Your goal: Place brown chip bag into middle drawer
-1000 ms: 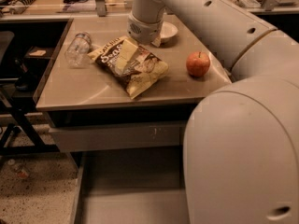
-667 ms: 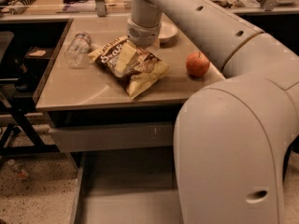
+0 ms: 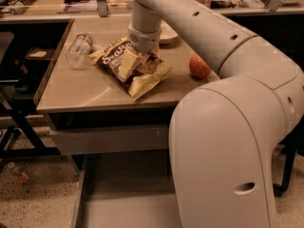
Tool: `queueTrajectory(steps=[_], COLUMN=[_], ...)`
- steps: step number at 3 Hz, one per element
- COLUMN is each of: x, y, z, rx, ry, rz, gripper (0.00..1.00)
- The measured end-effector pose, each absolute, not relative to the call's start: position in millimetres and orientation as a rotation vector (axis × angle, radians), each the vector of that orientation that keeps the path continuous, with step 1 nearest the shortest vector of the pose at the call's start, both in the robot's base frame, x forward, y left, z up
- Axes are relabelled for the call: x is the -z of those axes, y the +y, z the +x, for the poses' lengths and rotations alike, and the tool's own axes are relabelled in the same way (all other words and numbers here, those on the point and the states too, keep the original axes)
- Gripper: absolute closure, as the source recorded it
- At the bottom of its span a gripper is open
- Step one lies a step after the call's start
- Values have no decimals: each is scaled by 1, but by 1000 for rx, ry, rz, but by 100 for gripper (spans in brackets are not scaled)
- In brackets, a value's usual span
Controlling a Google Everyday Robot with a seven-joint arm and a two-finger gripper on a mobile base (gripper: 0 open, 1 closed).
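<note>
The brown chip bag (image 3: pixel 135 68) lies crumpled on the tan table top (image 3: pixel 80 91), its dark side with white lettering up and pale ends at front and left. My gripper (image 3: pixel 141 50) comes straight down onto the bag's middle and touches it; one pale yellow finger shows down to its tip against the bag. The middle drawer (image 3: pixel 126 198) is pulled out below the table's front edge, its grey floor bare where it shows. My arm's large white body covers the drawer's right part.
A clear plastic bottle (image 3: pixel 79 50) lies left of the bag. A red apple (image 3: pixel 199 66) sits right of it. A white dish (image 3: pixel 166 33) is behind the gripper. A closed grey drawer front (image 3: pixel 109 139) sits under the table top. A small bottle (image 3: pixel 19 172) lies on the floor.
My arm's body has swung left across the view and now covers more of the drawer. The gripper has come down onto the bag, which sits in nearly the same spot.
</note>
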State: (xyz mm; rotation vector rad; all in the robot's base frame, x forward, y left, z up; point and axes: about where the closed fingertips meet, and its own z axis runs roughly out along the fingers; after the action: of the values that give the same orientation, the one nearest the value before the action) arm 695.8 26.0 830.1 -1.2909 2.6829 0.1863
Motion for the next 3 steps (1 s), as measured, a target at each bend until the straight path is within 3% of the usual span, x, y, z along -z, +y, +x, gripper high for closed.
queueTrajectory(steps=[3], x=[-830], y=[26], z=[696], rx=[-186], ry=[2683], rz=[-1291], gripper=[89])
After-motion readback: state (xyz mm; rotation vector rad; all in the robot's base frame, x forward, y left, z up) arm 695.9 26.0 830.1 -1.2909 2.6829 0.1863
